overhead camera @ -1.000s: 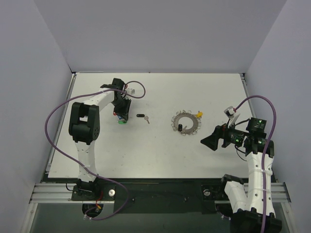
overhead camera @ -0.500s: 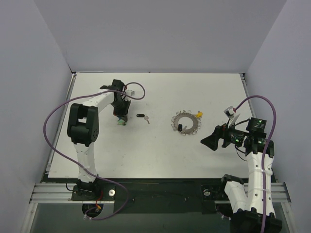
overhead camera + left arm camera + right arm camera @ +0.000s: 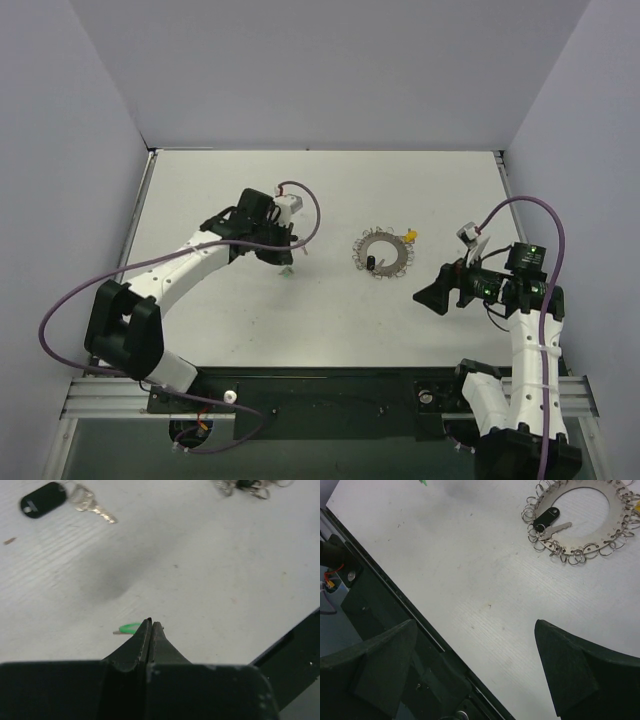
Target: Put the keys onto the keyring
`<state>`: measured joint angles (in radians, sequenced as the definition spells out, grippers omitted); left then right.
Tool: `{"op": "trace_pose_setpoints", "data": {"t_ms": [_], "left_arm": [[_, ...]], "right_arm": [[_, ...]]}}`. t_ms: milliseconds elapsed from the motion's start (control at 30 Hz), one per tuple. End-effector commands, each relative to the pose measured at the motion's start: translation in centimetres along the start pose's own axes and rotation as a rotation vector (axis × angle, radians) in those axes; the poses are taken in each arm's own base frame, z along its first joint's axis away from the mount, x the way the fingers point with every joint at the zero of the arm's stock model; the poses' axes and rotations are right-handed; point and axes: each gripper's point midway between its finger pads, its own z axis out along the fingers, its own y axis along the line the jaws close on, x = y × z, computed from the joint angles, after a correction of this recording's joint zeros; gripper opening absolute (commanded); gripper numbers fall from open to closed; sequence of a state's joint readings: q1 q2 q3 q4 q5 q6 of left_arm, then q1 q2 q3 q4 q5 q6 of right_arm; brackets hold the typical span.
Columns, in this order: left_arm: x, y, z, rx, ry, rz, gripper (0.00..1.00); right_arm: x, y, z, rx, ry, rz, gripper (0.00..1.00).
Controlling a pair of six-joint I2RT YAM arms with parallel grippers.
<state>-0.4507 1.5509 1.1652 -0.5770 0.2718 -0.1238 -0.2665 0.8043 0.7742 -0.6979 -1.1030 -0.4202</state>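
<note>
Tiny green-headed metal key [image 3: 128, 628] is pinched by clenched left claw [image 3: 151, 625], while right claw [image 3: 475, 625] is spread wide above white surface [image 3: 485, 580].

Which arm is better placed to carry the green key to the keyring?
Left: the left fingers look shut on the green key; the open right fingers are by the keyring, far off.

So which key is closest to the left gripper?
The green key, at the very tip of the shut left gripper, seemingly pinched there. The loose black key lies farther off; the second black key lies at the keyring.
</note>
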Motion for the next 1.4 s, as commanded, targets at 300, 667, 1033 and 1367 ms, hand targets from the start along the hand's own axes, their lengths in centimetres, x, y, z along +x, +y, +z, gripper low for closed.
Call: {"op": "trace_pose_setpoints", "data": {"t_ms": [300,667,1033,1367], "left_arm": [[-5.0,-19.3,-4.8,0.482,-0.517,0.358,0.00],[-0.4,-27.2,-6.7,0.812,-0.870,0.569,0.00],[0.7,-29.4,-5.9,0.879,-0.919,0.618,0.00],[0.7,-29.4,-5.3,0.864,-0.923,0.607,0.00]], "right_arm": [[3.8,5.1,-1.0,-0.372,0.231,-0.400,0.96],[2.7,7.1,-0.7,-0.558,0.236,-0.515,0.81],[3.0,9.1,-0.5,-0.781,0.174,-0.612,0.63],[1.9,9.1,-0.1,-0.787,0.174,-0.577,0.49]]}}
